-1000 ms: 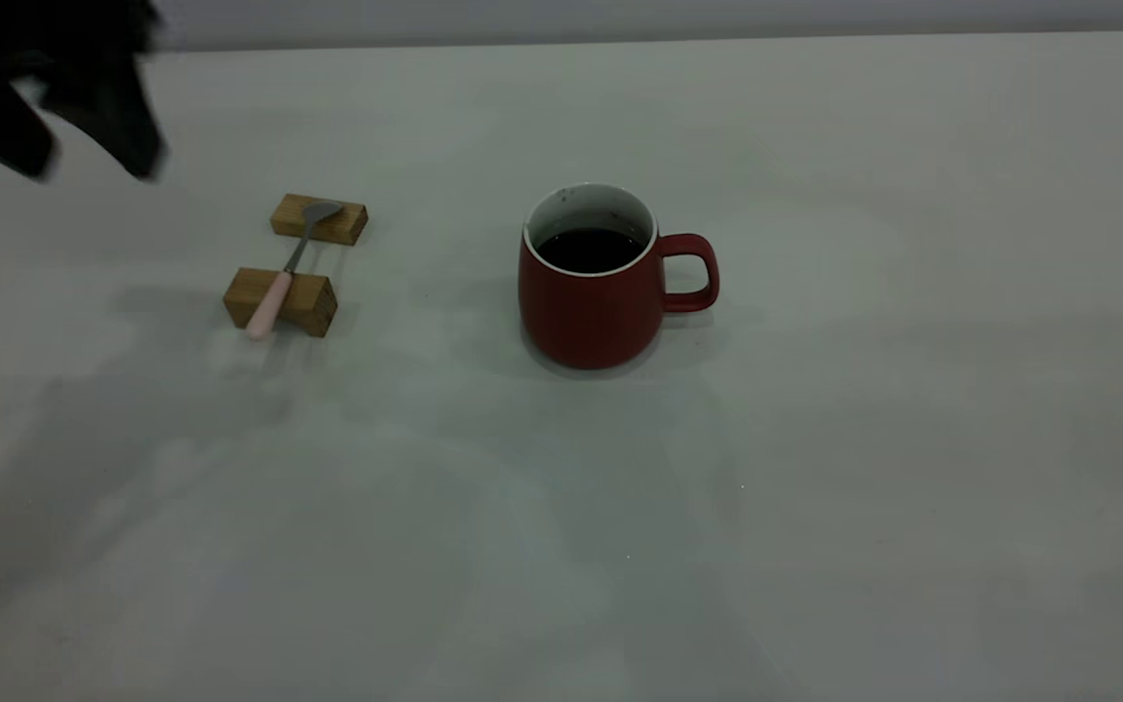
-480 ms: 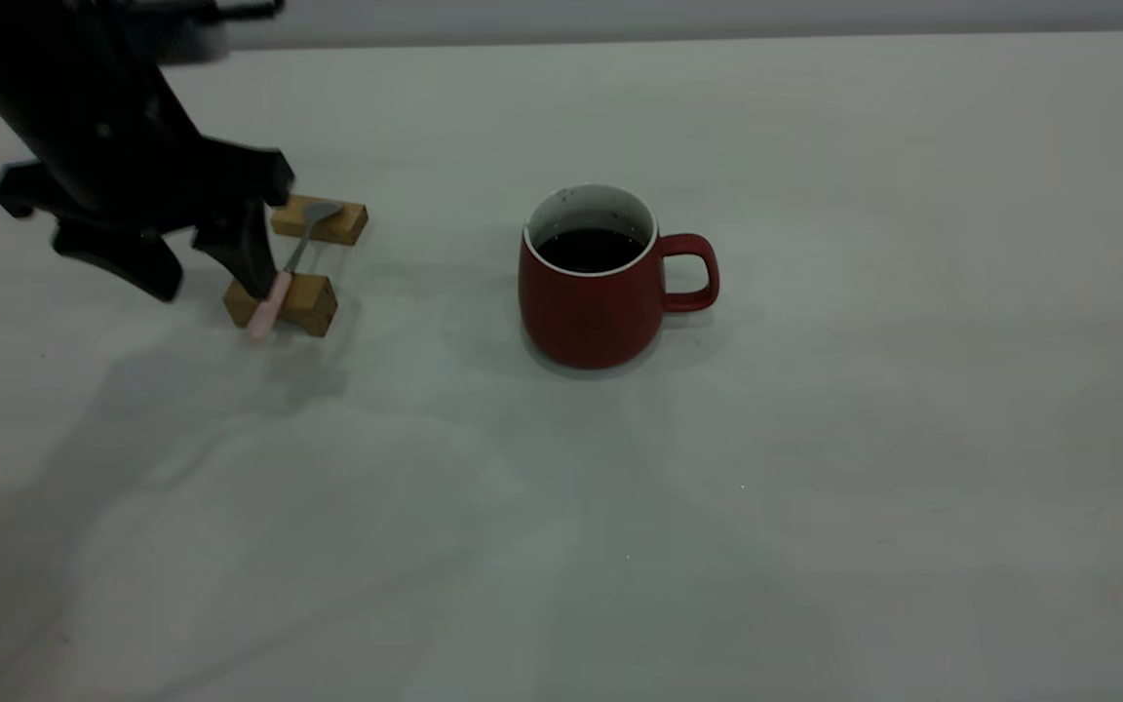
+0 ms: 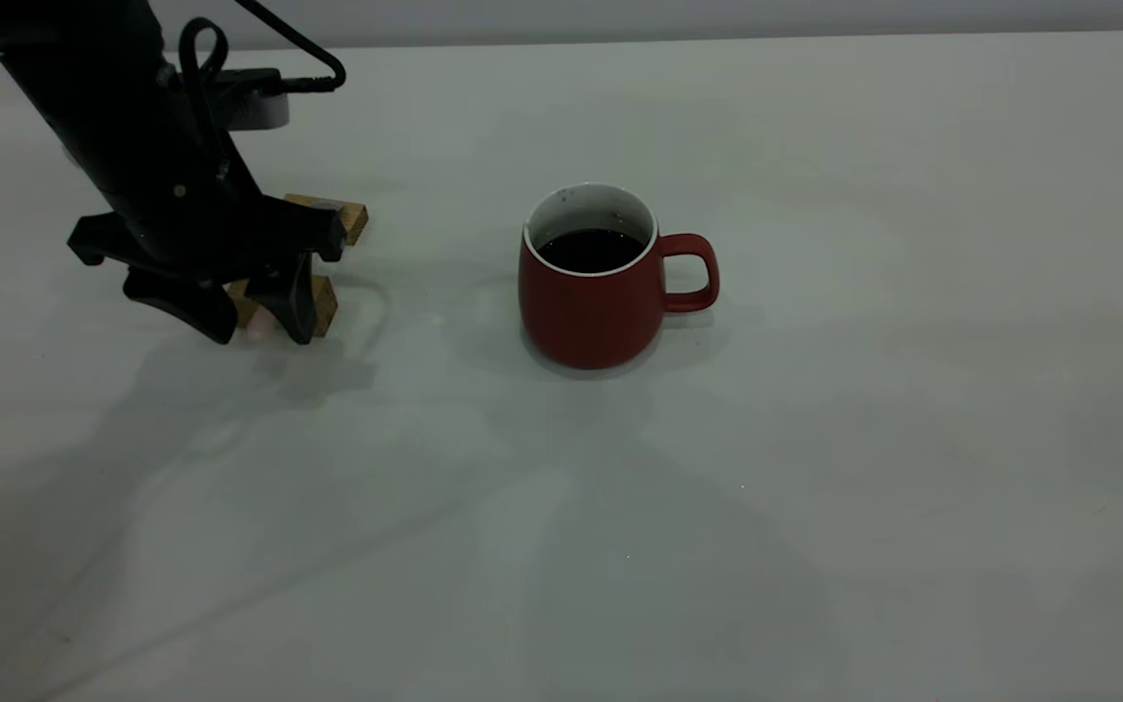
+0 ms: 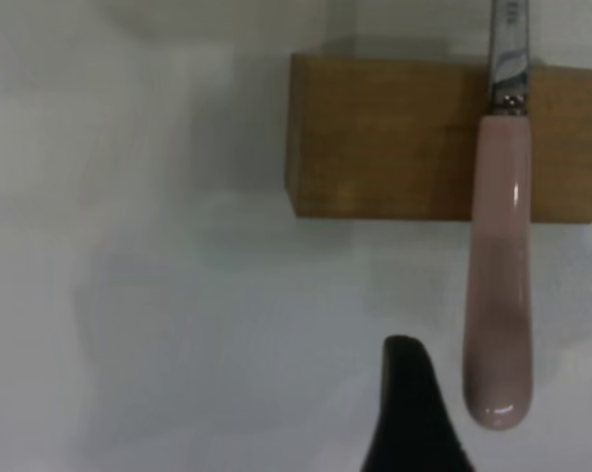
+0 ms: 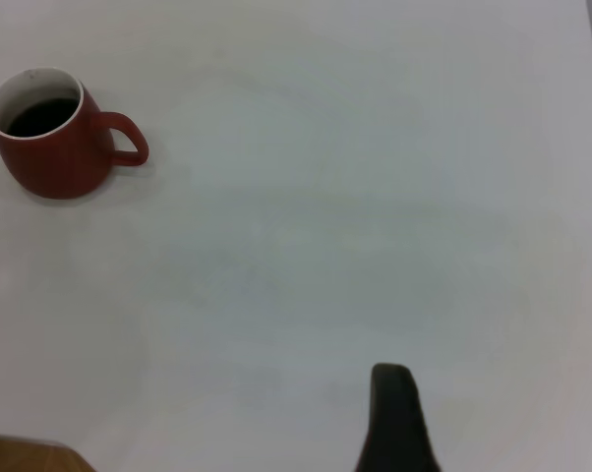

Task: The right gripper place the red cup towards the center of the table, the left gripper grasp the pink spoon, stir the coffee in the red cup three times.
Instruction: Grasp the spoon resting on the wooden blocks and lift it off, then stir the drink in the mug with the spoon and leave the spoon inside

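The red cup (image 3: pixel 591 302) stands upright near the middle of the table (image 3: pixel 912 390), handle to the right, with dark coffee (image 3: pixel 589 250) inside. My left gripper (image 3: pixel 257 322) hangs open over the near wooden block (image 3: pixel 325 304), one finger on each side of the pink spoon's handle end. In the left wrist view the pink spoon (image 4: pixel 500 275) lies across that block (image 4: pixel 384 138), with one black finger (image 4: pixel 409 418) just beside its tip, not touching. My right gripper is outside the exterior view. Its wrist view shows one finger (image 5: pixel 394 418) far from the red cup (image 5: pixel 55 162), holding nothing.
A second wooden block (image 3: pixel 352 216) lies behind the left gripper and is mostly hidden by it. The arm's cable (image 3: pixel 269 34) loops above. A tan corner (image 5: pixel 21 457) shows at the edge of the right wrist view.
The left arm has come in from the far left corner and dropped over the spoon, now straddling its handle end. The cup and blocks have not moved.
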Controlling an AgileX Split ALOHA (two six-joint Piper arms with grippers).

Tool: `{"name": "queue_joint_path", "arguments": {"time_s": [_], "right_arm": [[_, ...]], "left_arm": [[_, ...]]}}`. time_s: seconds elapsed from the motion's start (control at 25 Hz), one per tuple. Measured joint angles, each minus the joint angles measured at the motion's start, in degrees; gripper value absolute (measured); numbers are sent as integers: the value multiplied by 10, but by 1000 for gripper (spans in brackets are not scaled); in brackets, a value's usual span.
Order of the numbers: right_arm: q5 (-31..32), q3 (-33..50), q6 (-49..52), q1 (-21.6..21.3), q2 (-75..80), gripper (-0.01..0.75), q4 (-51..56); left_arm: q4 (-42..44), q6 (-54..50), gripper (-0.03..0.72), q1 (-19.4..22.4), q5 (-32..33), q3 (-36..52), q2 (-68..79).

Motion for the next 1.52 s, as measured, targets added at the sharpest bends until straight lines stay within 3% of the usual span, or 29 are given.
{"name": "queue_joint_path", "arguments": {"time_s": [0.68, 0.88, 1.04, 1.2, 1.32, 1.52], "right_arm": [[0, 0, 0, 0, 0, 582, 0], [0, 0, 0, 0, 0, 582, 0], [0, 0, 0, 0, 0, 582, 0], [0, 0, 0, 0, 0, 582, 0], [0, 0, 0, 0, 0, 582, 0], [0, 0, 0, 0, 0, 582, 0]], "left_arm": [[0, 0, 172, 0, -34, -1, 24], [0, -10, 162, 0, -17, -1, 14], [-7, -50, 162, 0, 59, -22, -38], [-105, -128, 162, 0, 145, -61, -105], [-226, -204, 162, 0, 214, -72, -142], [-504, -301, 162, 0, 282, -75, -160]]}}
